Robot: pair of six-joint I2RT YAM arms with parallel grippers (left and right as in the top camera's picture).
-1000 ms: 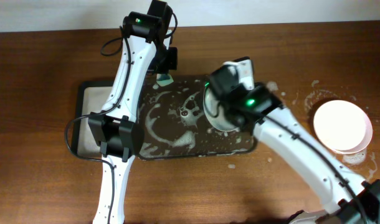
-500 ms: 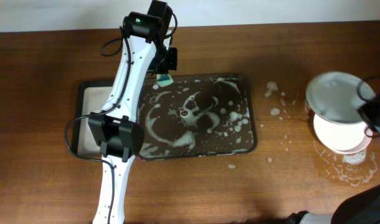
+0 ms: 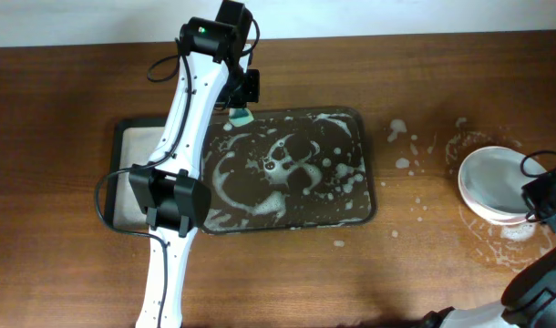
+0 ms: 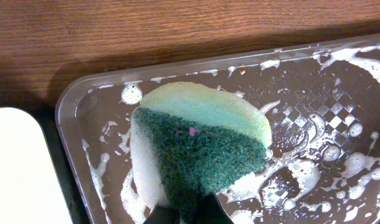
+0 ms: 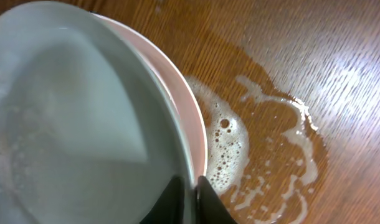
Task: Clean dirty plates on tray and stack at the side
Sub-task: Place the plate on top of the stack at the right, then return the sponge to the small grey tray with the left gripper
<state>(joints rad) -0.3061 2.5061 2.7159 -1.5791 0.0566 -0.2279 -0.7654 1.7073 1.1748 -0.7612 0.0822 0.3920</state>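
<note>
Foam-flecked wooden table [image 3: 424, 260] lies nearest. On it, the right gripper [image 5: 189, 186] is opening to let go of the pale plate [image 5: 71, 124] at its rim, apparently to seat it on the side stack [image 3: 499, 217]. Farther off, the left gripper [image 4: 185, 214] clamps the sponge [image 4: 196, 143] over the plateless tray [image 3: 373, 187], at its corner and out of the way.

No words, labels, brand marks, numbers or signs can be read in any view: none on the tray [image 3: 346, 205], the plates [image 3: 490, 180], the sponge [image 4: 199, 140], the robot arms [image 3: 189, 100] or the table [image 3: 59, 82]
</note>
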